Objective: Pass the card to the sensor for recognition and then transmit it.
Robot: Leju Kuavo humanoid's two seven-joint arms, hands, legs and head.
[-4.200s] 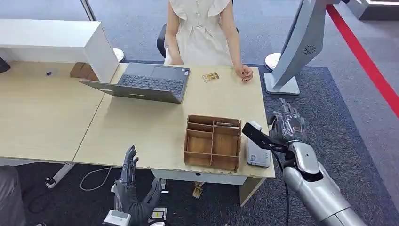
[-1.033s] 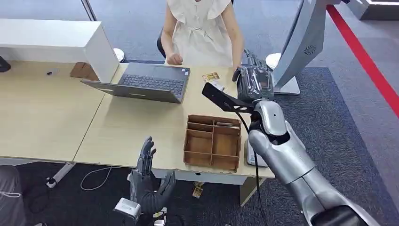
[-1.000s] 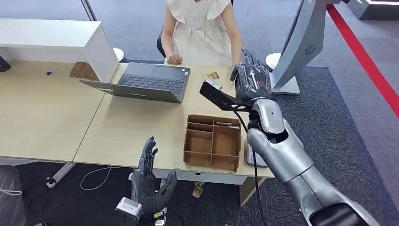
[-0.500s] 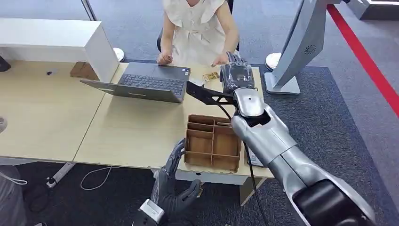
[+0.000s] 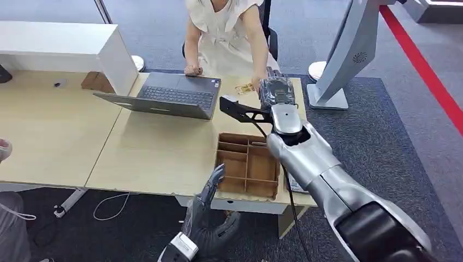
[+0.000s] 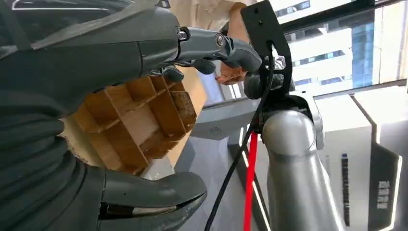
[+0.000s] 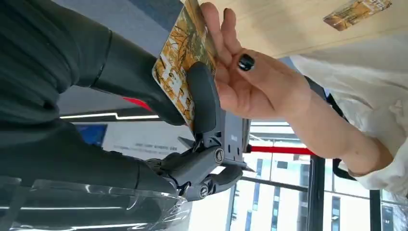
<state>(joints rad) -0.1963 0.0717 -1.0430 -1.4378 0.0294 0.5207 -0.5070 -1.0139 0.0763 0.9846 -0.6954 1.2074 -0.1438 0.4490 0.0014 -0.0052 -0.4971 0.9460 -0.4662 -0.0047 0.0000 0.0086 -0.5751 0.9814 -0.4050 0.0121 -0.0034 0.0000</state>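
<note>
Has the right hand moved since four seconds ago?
Yes. The right hand has gone from just off the table's right edge, across the table, to the far edge by the person's hand.

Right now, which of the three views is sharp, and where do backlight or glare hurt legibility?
Head view: evenly lit and sharp across the table. Right wrist view: the card, held by the right hand and touched by the person's hand, is crisp, though bright windows behind darken the hand. Left wrist view: the left hand is soft and dark, the windows overexposed.
</note>
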